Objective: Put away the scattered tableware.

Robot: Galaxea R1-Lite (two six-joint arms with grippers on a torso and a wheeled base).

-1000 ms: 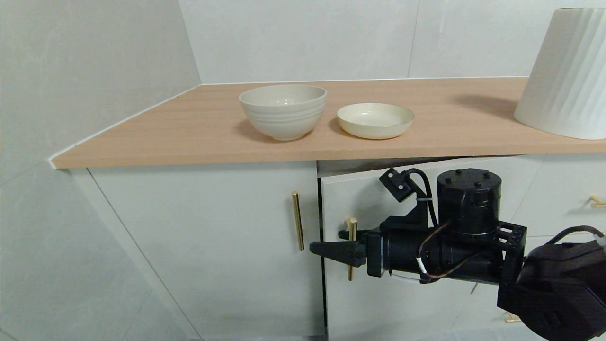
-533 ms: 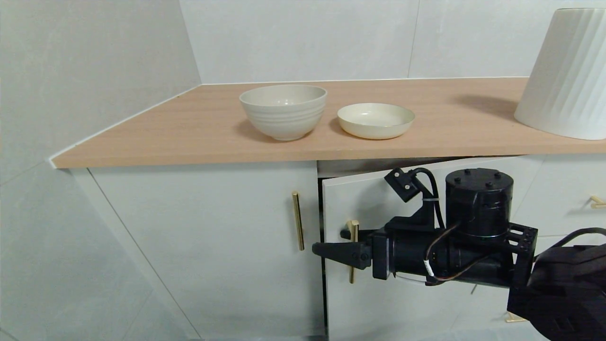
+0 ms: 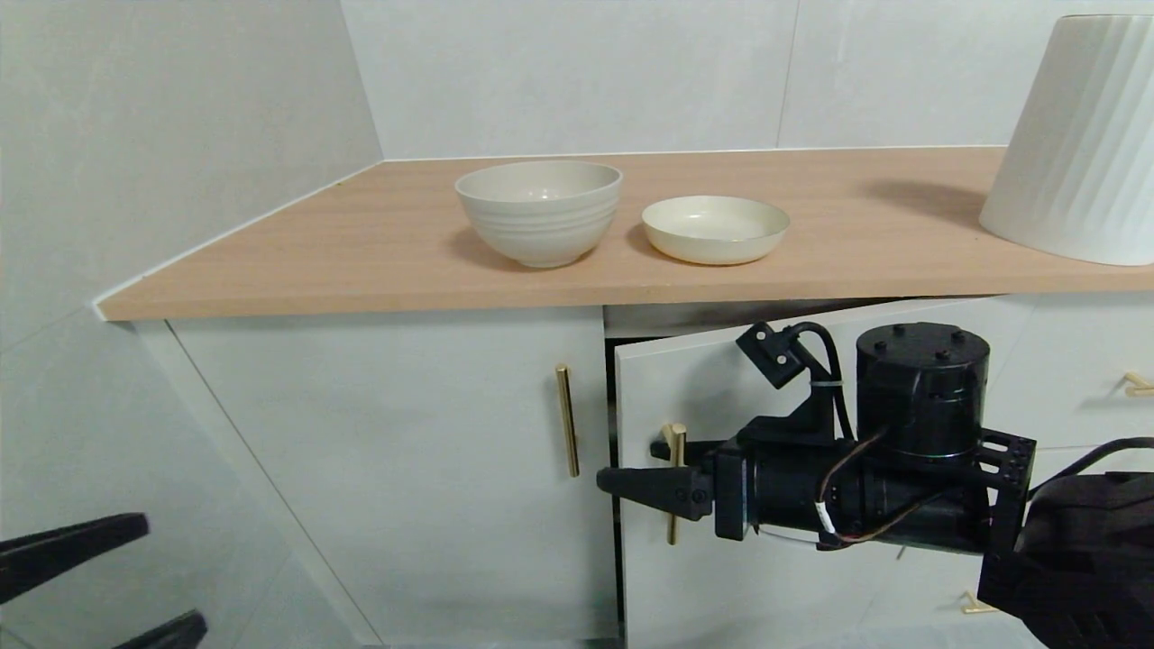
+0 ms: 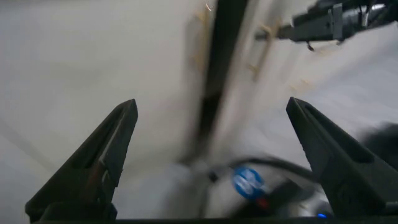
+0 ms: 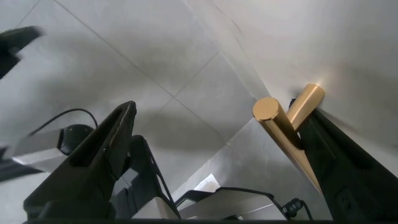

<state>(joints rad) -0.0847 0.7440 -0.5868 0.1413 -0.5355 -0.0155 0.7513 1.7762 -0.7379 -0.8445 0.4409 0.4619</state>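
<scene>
The step in hand looks like opening the cupboard, not yet handling the tableware. The deep ribbed bowl (image 3: 539, 209) and the shallow dish (image 3: 715, 228) sit side by side, close but apart, on the wooden table (image 3: 361, 261), both upright and untouched. A white ribbed shade (image 3: 1077, 144) stands well off to the right. Below the table edge, the right cabinet door (image 3: 703, 388) stands slightly ajar, with a dark gap along its top and its inner edge. The right gripper (image 3: 627, 462) is at this door's brass handle (image 3: 673, 482). Its fingers are spread wide, not clamped, with the handle between them. In the right wrist view the bar lies against one finger (image 5: 339, 168) and the other finger is well away. That reads as a hooking hold on the handle, not a pinch. The left door, with its own brass handle (image 3: 566, 419), is closed. The left gripper (image 3: 108, 586) hangs low at the left, apart from the cupboard, its fingers released and holding nothing. The next move likely calls for bringing the left gripper up and in towards the left door's handle while the right gripper stays still, so the hooked finger does not slip off the bar. Only with the cupboard open can either arm lift the bowl or the dish towards the cupboard, whose inside is not visible yet.
</scene>
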